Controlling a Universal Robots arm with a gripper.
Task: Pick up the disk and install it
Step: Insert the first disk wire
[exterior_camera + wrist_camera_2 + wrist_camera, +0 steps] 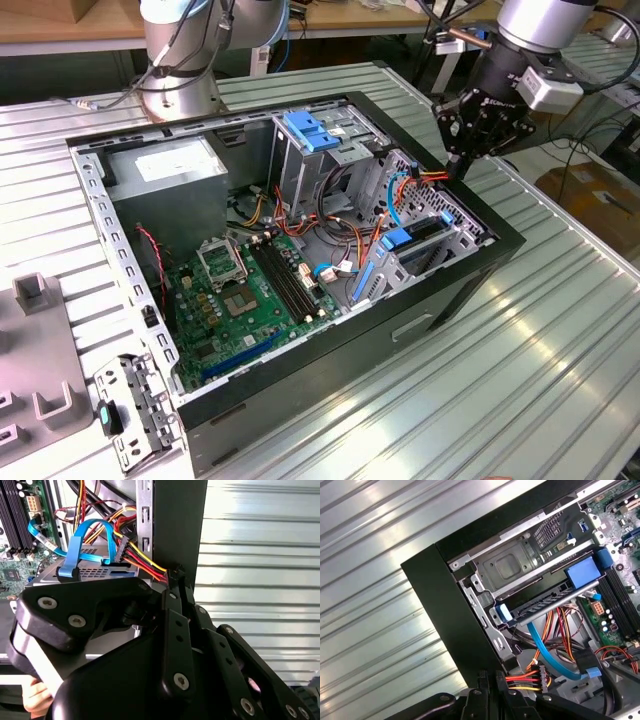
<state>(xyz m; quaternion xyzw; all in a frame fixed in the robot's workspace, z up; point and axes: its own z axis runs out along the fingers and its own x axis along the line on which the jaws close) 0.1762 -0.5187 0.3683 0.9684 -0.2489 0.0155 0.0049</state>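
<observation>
Blue-railed disk (425,240) sits slotted in the case's (470,280) drive bay; gripper (458,165), fingers drawn together on red-yellow wires (527,679), hovers at the case's edge.

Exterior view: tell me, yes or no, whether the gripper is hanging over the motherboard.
No. The gripper is at the computer case's edge on the exterior view's right, by the coloured cables, away from the motherboard.

Cables (420,180) and case wall (500,225) crowd the tool (457,165).
</observation>
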